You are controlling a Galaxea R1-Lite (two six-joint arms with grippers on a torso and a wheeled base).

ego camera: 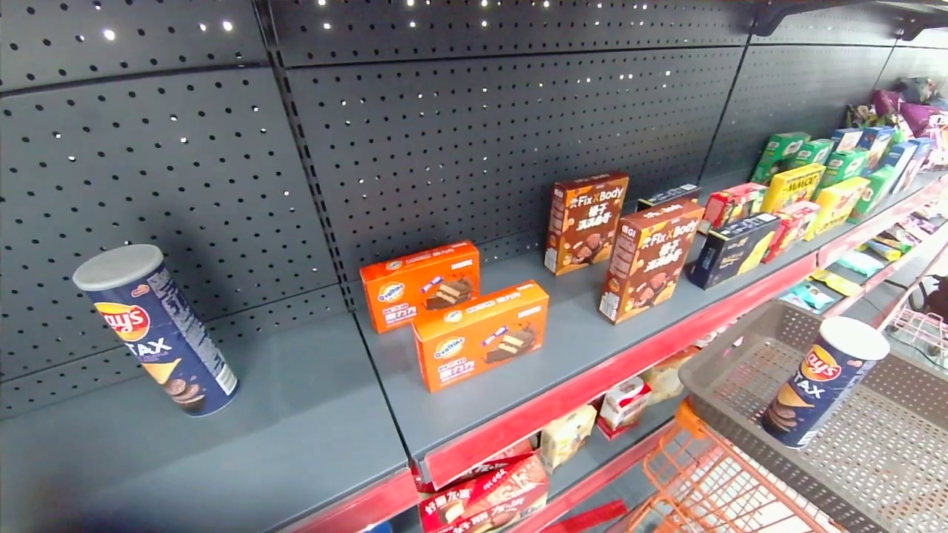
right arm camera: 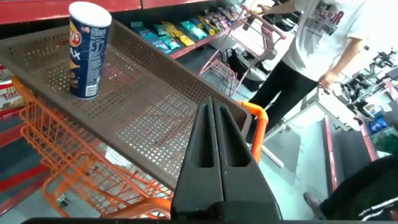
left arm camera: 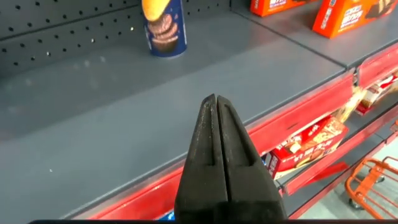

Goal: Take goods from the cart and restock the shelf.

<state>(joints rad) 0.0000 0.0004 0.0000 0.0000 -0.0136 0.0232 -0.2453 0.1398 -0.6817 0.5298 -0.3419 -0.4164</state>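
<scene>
Left end effector (left arm camera: 216,99) closed, near shelf (left arm camera: 112,112) front edge.

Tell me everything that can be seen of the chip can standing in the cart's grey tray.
The chip can is a tall dark blue tube, cardboard by its look, closed by a pale lid. It bears a red and yellow logo, with chips pictured near its base. It stands upright on the floor of the grey perforated tray atop the orange cart, close to its rim. Only the tray touches it.
</scene>
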